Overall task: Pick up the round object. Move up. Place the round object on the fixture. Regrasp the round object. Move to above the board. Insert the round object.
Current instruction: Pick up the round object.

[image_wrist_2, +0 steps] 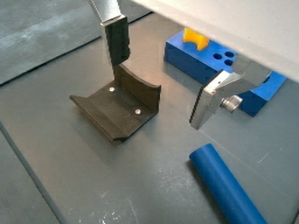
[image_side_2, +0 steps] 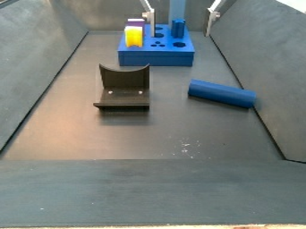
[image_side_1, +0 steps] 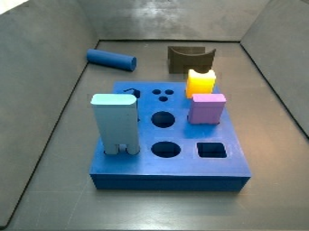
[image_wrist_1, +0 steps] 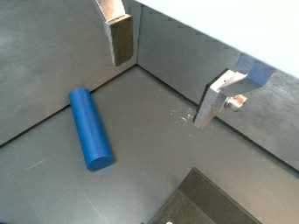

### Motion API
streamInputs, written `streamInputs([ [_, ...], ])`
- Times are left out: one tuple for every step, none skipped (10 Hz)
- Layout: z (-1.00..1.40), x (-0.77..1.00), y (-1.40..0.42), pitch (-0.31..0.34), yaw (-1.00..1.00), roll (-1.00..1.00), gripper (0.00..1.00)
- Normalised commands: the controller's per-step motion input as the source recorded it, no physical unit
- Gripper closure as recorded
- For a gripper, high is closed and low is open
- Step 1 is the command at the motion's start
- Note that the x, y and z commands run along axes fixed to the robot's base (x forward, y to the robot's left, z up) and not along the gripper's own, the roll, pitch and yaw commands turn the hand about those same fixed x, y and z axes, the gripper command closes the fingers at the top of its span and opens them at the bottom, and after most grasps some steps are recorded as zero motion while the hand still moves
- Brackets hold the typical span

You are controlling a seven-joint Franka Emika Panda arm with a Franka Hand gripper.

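Note:
The round object, a medium-blue cylinder peg, lies on its side on the grey floor in both side views [image_side_1: 111,60] [image_side_2: 223,93] and both wrist views [image_wrist_1: 90,129] [image_wrist_2: 228,184]. The dark olive-brown fixture [image_side_1: 189,59] [image_side_2: 123,88] [image_wrist_2: 117,109] stands beside it, empty. The blue board [image_side_1: 182,158] [image_side_2: 180,55] [image_wrist_2: 216,74] has round holes and one square hole. My gripper [image_wrist_1: 163,74] [image_wrist_2: 163,74] [image_side_2: 182,11] is open and empty, held high above the floor, apart from the peg. It is out of view in the side view that faces the board.
On the board stand a tall light-blue block [image_side_1: 114,122], a yellow notched block [image_side_1: 201,81] [image_wrist_2: 193,39] and a pink block [image_side_1: 208,108]. Grey sloping walls [image_side_2: 48,63] enclose the floor on all sides.

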Motion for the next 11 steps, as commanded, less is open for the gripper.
streamInputs([
  [0.00, 0.02, 0.00, 0.000, 0.00, 0.00, 0.00],
  [-0.15, -0.04, -0.11, -0.007, 0.13, 0.00, 0.00],
  [-0.35, -0.01, -0.37, -0.027, 0.68, -0.02, 0.00],
  [-0.45, -0.04, -0.35, 0.000, 0.72, 0.00, 0.00],
  [-0.53, -0.10, -0.36, 0.013, 0.78, 0.04, 0.00],
  [-0.60, -0.12, -0.34, 0.023, 0.82, 0.08, 0.00],
  [-0.72, -0.20, -0.28, 0.000, 0.83, 0.11, 0.00],
  [-0.83, -0.26, -0.23, 0.000, 0.83, 0.13, 0.00],
  [-0.92, -0.21, -0.12, 0.000, 0.91, 0.12, 0.00],
  [-0.97, -0.31, -0.05, -0.019, 0.88, 0.11, 0.00],
  [-0.99, -0.38, -0.03, -0.040, 0.84, 0.10, 0.00],
])
